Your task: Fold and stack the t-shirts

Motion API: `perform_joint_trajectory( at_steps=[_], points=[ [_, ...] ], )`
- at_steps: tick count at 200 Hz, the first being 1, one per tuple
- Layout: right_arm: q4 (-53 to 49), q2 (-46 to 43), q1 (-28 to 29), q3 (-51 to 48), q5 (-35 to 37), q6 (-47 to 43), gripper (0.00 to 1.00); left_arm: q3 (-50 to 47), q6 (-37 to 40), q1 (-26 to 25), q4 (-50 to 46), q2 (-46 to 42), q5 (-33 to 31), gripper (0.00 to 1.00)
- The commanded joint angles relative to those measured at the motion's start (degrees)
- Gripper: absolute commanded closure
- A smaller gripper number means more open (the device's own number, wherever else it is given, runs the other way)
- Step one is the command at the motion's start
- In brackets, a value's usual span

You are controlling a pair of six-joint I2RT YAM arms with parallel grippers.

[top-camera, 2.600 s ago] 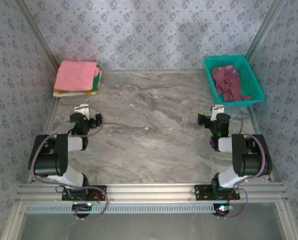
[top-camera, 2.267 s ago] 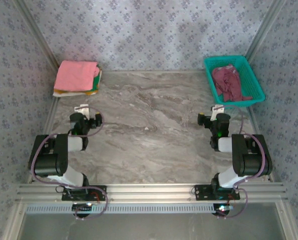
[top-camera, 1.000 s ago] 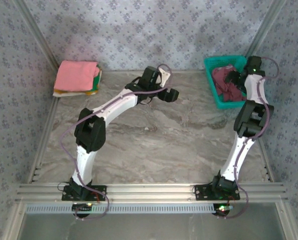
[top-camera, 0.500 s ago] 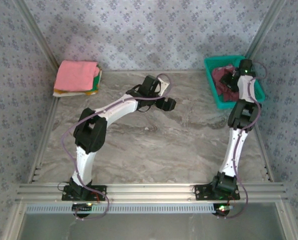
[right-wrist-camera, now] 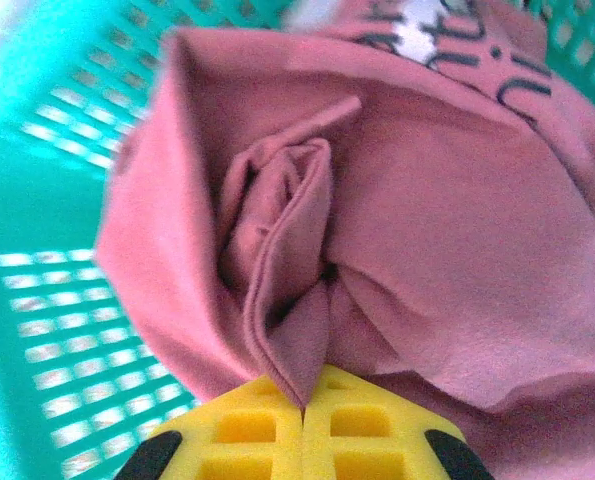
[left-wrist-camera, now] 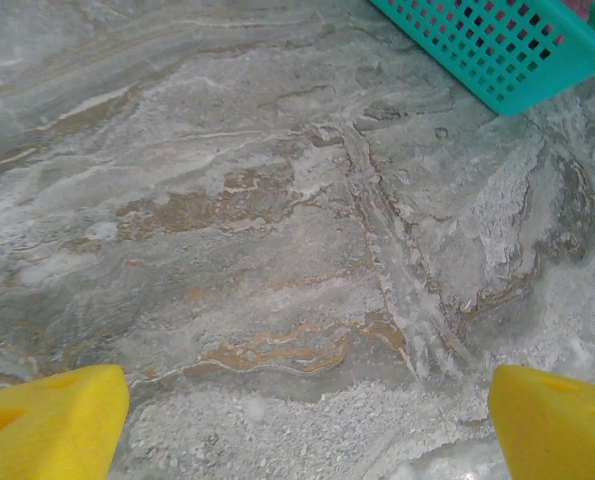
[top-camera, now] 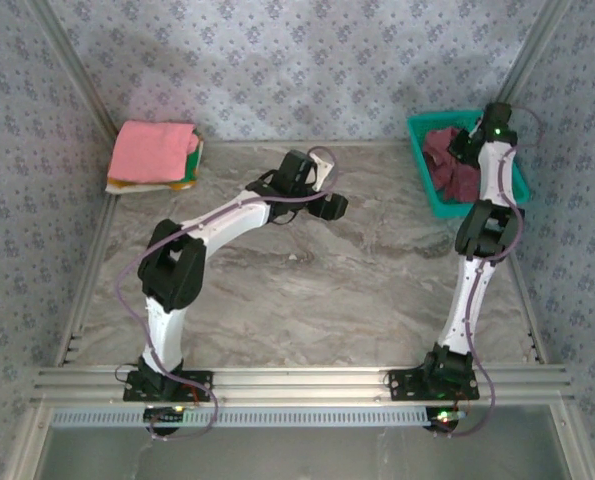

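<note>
a grey marbled bench sits between walls papered in a pale blue floral print. the right tool is pinched tight, its 2 yellow fingers meeting on a raised fold of the maroon t-shirt. the shirt lies crumpled, dark lettering showing, inside the teal mesh basket at the bench's far right corner. the left tool stands wide, its 2 yellow fingertips far apart, holding nothing, over bare marble near the basket. the middle of the bench is open from the basket across to the stack of folded t-shirts in the far left corner, pink on top with yellow-green and white edges below. the right arm reaches nearly straight out along the right wall, wrist bent down into the basket. the left arm stretches diagonally toward the far middle.
</note>
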Motion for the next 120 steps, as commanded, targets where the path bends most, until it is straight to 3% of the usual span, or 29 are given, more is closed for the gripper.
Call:
perform_joint_trajectory(
  at_steps=[1, 49, 81, 120],
  points=[
    [-0.5, -11.2, 1.8, 4.5, 2.9, -2.6, 1.0, -2.5, -2.2, 1.5, 4.0, -6.8, -3.3, 0.07],
    [1.9, -25.6, 10.5, 6.1, 15.9, -12.3, 1.0, -12.7, -2.2, 5.0, 9.5, -21.2, -7.6, 0.05],
    [2.3, -33.7, 19.7, 6.1, 21.7, -19.1, 1.0, -19.5, -0.9, 6.9, 12.0, -29.9, -11.6, 0.02],
    [5.0, -41.3, 32.1, -5.4, 23.9, -20.6, 1.0, -27.7, 2.6, 9.8, 16.0, -37.6, -12.7, 0.02]
  ],
)
